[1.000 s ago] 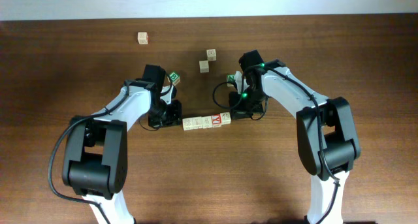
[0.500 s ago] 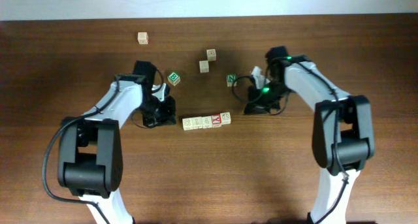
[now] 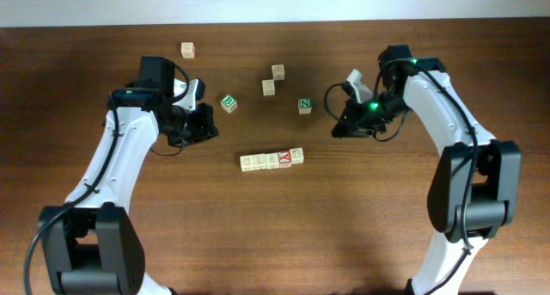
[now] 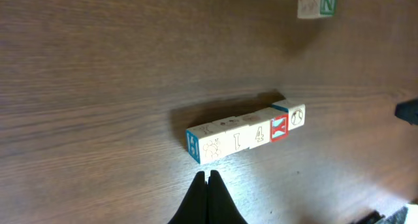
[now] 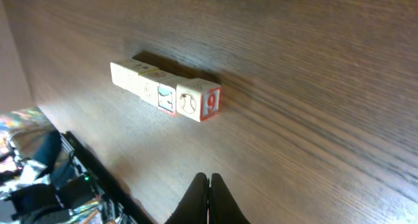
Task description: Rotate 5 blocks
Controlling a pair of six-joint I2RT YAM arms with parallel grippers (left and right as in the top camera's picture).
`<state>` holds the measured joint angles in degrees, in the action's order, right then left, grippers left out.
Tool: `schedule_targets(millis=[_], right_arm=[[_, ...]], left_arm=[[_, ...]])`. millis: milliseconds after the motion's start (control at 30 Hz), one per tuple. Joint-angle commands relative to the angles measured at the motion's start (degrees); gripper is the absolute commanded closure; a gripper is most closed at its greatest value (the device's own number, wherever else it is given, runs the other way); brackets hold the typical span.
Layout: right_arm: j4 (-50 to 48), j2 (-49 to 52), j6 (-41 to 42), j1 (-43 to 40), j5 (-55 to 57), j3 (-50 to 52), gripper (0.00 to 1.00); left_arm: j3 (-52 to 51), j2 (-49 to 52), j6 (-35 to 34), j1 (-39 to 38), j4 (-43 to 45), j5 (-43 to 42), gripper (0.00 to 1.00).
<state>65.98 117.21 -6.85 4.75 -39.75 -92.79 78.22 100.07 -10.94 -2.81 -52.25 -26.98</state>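
Row of five blocks (image 3: 271, 160) lies at frame centre on the wood table (image 3: 258, 235), cubes touching end to end, with the right end a bit higher. The red Y block (image 3: 284, 158) is second from the right, and the blue-sided block (image 4: 194, 147) is at the left end. Left gripper (image 3: 202, 130) is upper left of the row and apart from it, fingers pressed together and empty. Right gripper (image 3: 340, 130) is upper right of the row, also apart, fingers together and empty. Green B cube (image 3: 228, 103) and green N cube (image 3: 304, 105) sit above the row. Lone tan cube (image 3: 187, 50) is at upper left; two more tan cubes (image 3: 269, 87) are at top centre.
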Motion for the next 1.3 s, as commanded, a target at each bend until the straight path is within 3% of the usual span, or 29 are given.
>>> schedule_targets(millis=[0, 200, 367, 1267], right_arm=[[-1.79, 0.28, -0.11, 1.99, 0.79, 1.70, 0.95], [-7.39, 0.33, 2.84, 2.51, 1.03, 5.11, 0.96], [-8.85, 0.33, 4.76, 3.37, 4.17, 6.12, 0.95], [-8.79, 0.33, 5.86, 3.56, 5.99, 6.12, 0.95]], left_arm=[[-4.59, 0.44, 3.15, -0.17, 1.22, -5.20, 1.00], [-13.33, 0.52, 3.28, -0.13, 9.38, -8.24, 1.00], [-17.68, 0.52, 0.28, -0.17, 13.20, -3.52, 1.00], [-18.18, 4.96, -1.44, -4.72, 20.55, -3.15, 1.00]])
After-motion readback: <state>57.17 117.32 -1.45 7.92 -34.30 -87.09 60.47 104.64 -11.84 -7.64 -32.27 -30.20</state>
